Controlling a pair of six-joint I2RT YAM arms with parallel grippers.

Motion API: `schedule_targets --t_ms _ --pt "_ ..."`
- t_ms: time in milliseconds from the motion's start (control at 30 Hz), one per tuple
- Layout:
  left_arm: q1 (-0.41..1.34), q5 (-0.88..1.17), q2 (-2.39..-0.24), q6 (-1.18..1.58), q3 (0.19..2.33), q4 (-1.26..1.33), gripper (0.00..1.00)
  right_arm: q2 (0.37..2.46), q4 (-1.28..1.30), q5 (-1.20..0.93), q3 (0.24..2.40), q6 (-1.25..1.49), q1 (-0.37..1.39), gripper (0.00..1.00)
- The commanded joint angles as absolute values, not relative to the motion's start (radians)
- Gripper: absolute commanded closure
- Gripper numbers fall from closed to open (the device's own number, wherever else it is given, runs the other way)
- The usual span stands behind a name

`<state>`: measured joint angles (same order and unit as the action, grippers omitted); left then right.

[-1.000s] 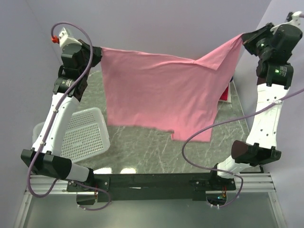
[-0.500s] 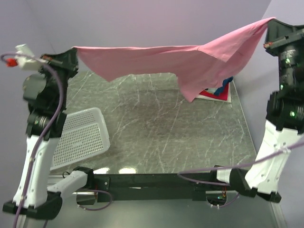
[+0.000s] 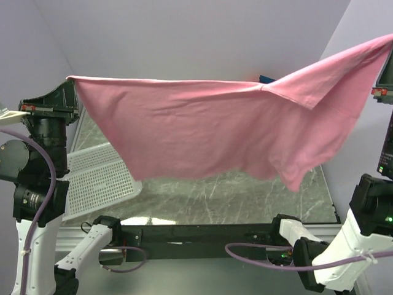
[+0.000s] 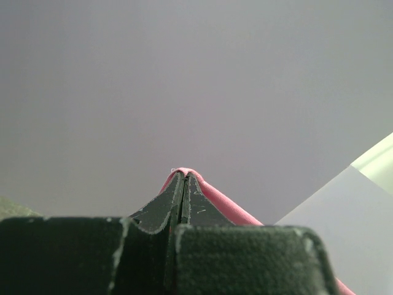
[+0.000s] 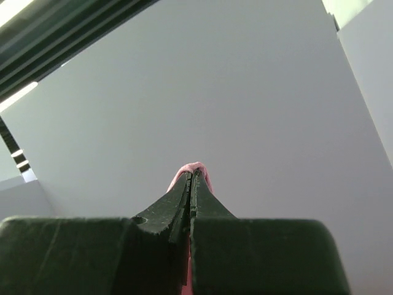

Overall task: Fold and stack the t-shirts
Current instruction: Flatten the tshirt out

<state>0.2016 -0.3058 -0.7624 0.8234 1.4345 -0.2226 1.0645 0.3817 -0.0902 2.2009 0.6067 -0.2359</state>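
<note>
A plain pink t-shirt is stretched wide in the air, high over the table. My left gripper is shut on its left corner; in the left wrist view the pink cloth wraps over the closed tips of that gripper. At the top right edge of the overhead view my right gripper holds the other corner, and the right wrist view shows pink cloth pinched in its shut tips. The shirt's loose body sags toward the camera. The other t-shirts are hidden behind it, save a small blue bit.
A white mesh basket lies on the grey marbled table at the left, below the shirt. Purple walls close in at the back and both sides. Purple cables loop near both arm bases at the near edge.
Both arms have risen and drawn toward the camera, carrying the pink t-shirt up with them. The shirt now spreads across the view and hides the folded pile at the back right.
</note>
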Motion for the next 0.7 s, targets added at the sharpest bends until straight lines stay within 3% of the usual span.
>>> schedule_targets --t_ms 0,400,533,667 --pt "0.196 -0.330 -0.764 0.792 1.448 -0.236 1.00 1.068 0.322 -0.026 2.209 0.577 -0.238 1.00" --pt "0.195 -0.281 -1.057 0.848 1.261 -0.152 1.00 1.304 0.238 -0.034 1.863 0.517 -0.233 1.00" --pt "0.192 -0.236 -1.314 0.827 1.293 -0.114 1.00 1.496 0.190 -0.002 1.773 0.448 -0.192 1.00" --pt "0.190 -0.187 -1.593 0.812 1.406 -0.132 1.00 1.725 0.225 0.049 1.821 0.405 -0.141 1.00"
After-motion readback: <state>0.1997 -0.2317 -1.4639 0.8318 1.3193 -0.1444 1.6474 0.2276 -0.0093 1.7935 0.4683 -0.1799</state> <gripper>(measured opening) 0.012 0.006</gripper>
